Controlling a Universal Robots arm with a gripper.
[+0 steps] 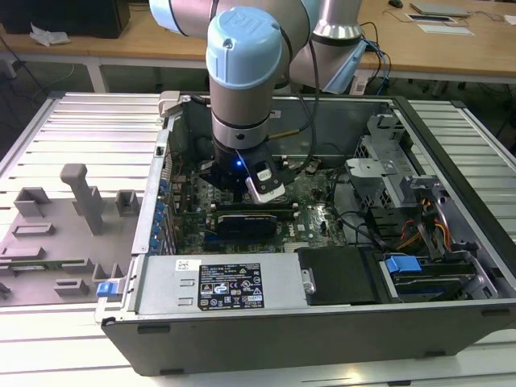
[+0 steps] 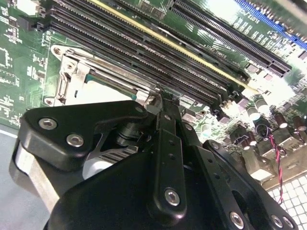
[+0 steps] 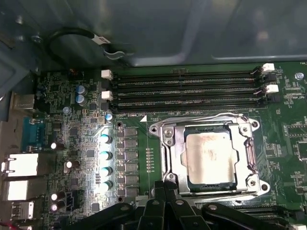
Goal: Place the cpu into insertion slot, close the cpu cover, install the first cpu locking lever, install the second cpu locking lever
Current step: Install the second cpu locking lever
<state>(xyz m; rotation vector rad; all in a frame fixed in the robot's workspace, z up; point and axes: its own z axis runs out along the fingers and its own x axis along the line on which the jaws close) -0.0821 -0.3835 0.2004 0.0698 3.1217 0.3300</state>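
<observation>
- step in hand, as i judge it: the levers; the cpu (image 3: 211,160) already sits in the slot (image 3: 209,186) and the cover (image 3: 169,155) lies shut over its rim, so the first two steps look done
- the gripper (image 3: 165,184) is clenched, fingertips pressed together with nothing visible between them; in both wrist views the tips stand right at one corner of the socket, on the side next to one bank of memory slots; whether they touch a lever there i cannot tell
- a thin wire lever (image 3: 206,119) runs along the cover's edge next to the memory slots and looks laid flat; whether it is hooked under its catch is not clear
- what this step calls for, in my judgement: a firm push down and sideways on a springy wire so it tucks under its hook; the closed tips must stay on the wire and off the cpu's face and the small parts on the board (image 3: 72,96)
- in the exterior view the arm (image 1: 242,72) reaches down into the open case (image 1: 282,322), toward the exterior view's left of its middle, beyond the near metal box
- the cpu: flat, square, dull silver face with faint smudges, level in the slot; the cover frames it on all sides in bright metal
</observation>
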